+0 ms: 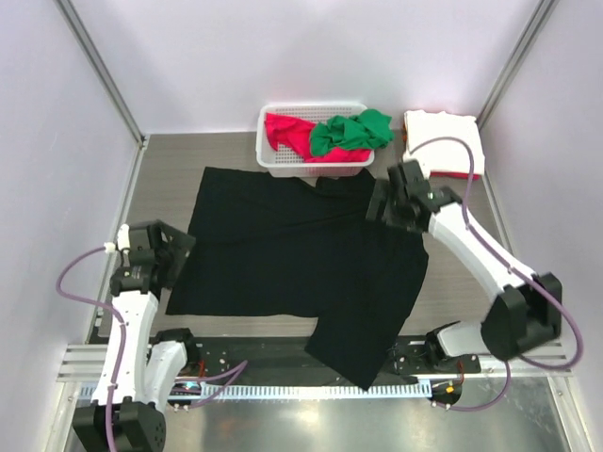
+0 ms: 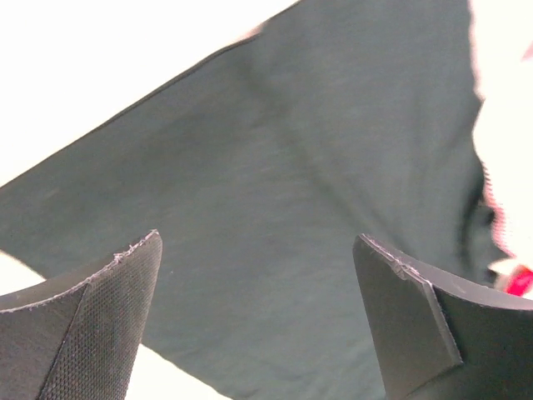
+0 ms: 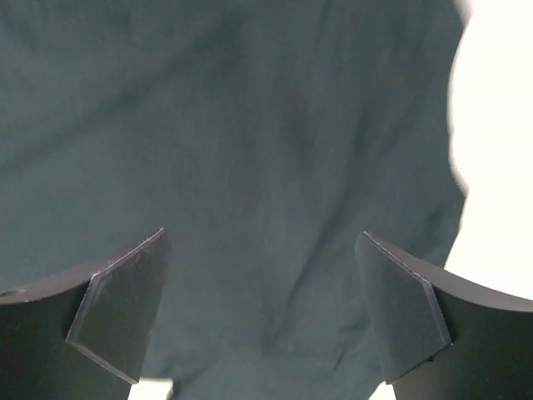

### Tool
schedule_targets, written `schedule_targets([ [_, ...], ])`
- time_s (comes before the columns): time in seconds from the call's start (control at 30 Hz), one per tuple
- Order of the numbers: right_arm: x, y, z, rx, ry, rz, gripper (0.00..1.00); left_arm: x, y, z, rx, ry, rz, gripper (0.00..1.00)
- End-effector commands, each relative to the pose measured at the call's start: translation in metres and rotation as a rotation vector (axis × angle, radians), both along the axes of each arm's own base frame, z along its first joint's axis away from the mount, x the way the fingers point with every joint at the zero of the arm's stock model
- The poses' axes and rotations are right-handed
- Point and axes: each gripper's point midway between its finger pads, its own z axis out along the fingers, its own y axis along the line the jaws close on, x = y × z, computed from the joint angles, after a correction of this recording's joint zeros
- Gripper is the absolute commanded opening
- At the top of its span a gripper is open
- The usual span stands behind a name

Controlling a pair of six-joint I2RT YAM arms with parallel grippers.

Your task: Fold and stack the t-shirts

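Note:
A black t-shirt (image 1: 292, 254) lies spread on the table, one part hanging toward the near edge. It fills the left wrist view (image 2: 291, 183) and the right wrist view (image 3: 250, 150). My left gripper (image 1: 179, 247) is open at the shirt's left edge, well above the cloth (image 2: 258, 317). My right gripper (image 1: 382, 205) is open over the shirt's right upper part (image 3: 262, 308). Red (image 1: 283, 130) and green (image 1: 350, 130) t-shirts lie crumpled in the basket. A folded white t-shirt (image 1: 443, 141) lies at the back right, on something red.
The white lattice basket (image 1: 311, 162) stands at the back centre, touching the black shirt's far edge. Metal frame posts rise at the back left and back right. A metal rail (image 1: 311, 386) runs along the near edge by the arm bases.

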Motion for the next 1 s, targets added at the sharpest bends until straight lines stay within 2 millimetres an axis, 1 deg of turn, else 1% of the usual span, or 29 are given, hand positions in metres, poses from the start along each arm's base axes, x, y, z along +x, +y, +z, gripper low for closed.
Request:
schedule_targets([
  [0.0,-0.056,0.016,-0.054,0.146,0.144,-0.059,0.97,-0.012,0.002,-0.03,-0.018,0.074,0.05,0.96],
  [0.03,-0.063,0.024,-0.056,0.196,0.148,-0.037,0.97,-0.01,-0.006,-0.034,-0.053,0.072,0.012,0.95],
  [0.07,-0.065,0.024,-0.063,0.204,0.156,-0.042,0.97,-0.007,-0.009,-0.04,-0.057,0.081,-0.012,0.93],
  [0.13,-0.074,0.019,-0.085,0.166,0.221,-0.042,0.97,0.006,-0.015,-0.048,-0.072,0.089,-0.062,0.91],
  [0.17,-0.074,0.016,-0.09,0.144,0.233,-0.048,0.97,0.013,-0.025,-0.047,-0.09,0.079,-0.136,0.91],
  [0.2,-0.072,0.013,-0.095,0.123,0.246,-0.049,0.97,0.019,-0.03,-0.055,-0.089,0.115,-0.169,0.9],
  [0.23,-0.071,0.01,-0.101,0.106,0.26,-0.058,0.97,0.023,-0.033,-0.056,-0.076,0.128,-0.194,0.9],
  [0.27,-0.07,0.005,-0.113,0.072,0.297,-0.074,0.98,0.032,-0.035,-0.052,-0.054,0.123,-0.22,0.91],
  [0.3,-0.064,0.0,-0.115,0.054,0.3,-0.086,0.98,0.036,-0.041,-0.063,-0.046,0.167,-0.26,0.91],
  [0.33,-0.063,-0.006,-0.128,0.007,0.334,-0.102,0.98,0.042,-0.047,-0.062,-0.065,0.163,-0.289,0.92],
  [0.37,-0.061,-0.008,-0.132,-0.003,0.35,-0.1,0.98,0.047,-0.048,-0.068,-0.061,0.177,-0.301,0.92],
  [0.4,-0.052,-0.014,-0.132,-0.039,0.341,-0.105,0.98,0.052,-0.052,-0.072,-0.076,0.186,-0.328,0.92],
  [0.43,-0.047,-0.021,-0.136,-0.06,0.351,-0.119,0.98,0.053,-0.055,-0.089,-0.089,0.246,-0.341,0.92],
  [0.47,-0.044,-0.026,-0.14,-0.086,0.367,-0.127,0.98,0.059,-0.056,-0.091,-0.093,0.253,-0.354,0.92],
  [0.5,-0.036,-0.031,-0.146,-0.115,0.383,-0.137,0.98,0.062,-0.056,-0.098,-0.097,0.273,-0.361,0.92],
  [0.53,-0.031,-0.039,-0.15,-0.134,0.394,-0.142,0.98,0.064,-0.056,-0.105,-0.097,0.295,-0.364,0.92],
  [0.57,-0.025,-0.043,-0.151,-0.142,0.398,-0.15,0.98,0.066,-0.057,-0.117,-0.106,0.331,-0.366,0.92],
  [0.6,-0.015,-0.046,-0.156,-0.155,0.405,-0.153,0.98,0.069,-0.057,-0.123,-0.111,0.34,-0.364,0.92],
  [0.63,-0.008,-0.051,-0.157,-0.176,0.404,-0.161,0.98,0.072,-0.059,-0.128,-0.127,0.345,-0.361,0.91],
  [0.67,-0.002,-0.058,-0.16,-0.191,0.415,-0.163,0.98,0.075,-0.06,-0.137,-0.139,0.367,-0.36,0.91],
  [0.7,0.015,-0.059,-0.154,-0.193,0.387,-0.165,0.98,0.08,-0.062,-0.139,-0.147,0.359,-0.36,0.91],
  [0.73,0.02,-0.063,-0.163,-0.21,0.409,-0.168,0.98,0.084,-0.063,-0.14,-0.16,0.36,-0.358,0.91],
  [0.77,0.027,-0.067,-0.162,-0.221,0.412,-0.159,0.98,0.093,-0.063,-0.143,-0.16,0.362,-0.358,0.91],
  [0.8,0.045,-0.066,-0.152,-0.22,0.376,-0.156,0.98,0.099,-0.063,-0.143,-0.162,0.359,-0.358,0.91],
  [0.83,0.049,-0.067,-0.155,-0.231,0.388,-0.153,0.98,0.106,-0.065,-0.142,-0.167,0.355,-0.363,0.91],
  [0.87,0.051,-0.069,-0.15,-0.249,0.394,-0.143,0.98,0.12,-0.066,-0.134,-0.164,0.327,-0.374,0.9],
  [0.9,0.061,-0.067,-0.141,-0.247,0.368,-0.139,0.98,0.12,-0.067,-0.134,-0.173,0.346,-0.38,0.9],
  [0.93,0.064,-0.068,-0.136,-0.251,0.361,-0.137,0.98,0.124,-0.068,-0.127,-0.175,0.335,-0.386,0.9],
  [0.97,0.064,-0.069,-0.124,-0.253,0.348,-0.136,0.98,0.127,-0.069,-0.12,-0.175,0.32,-0.393,0.9],
])
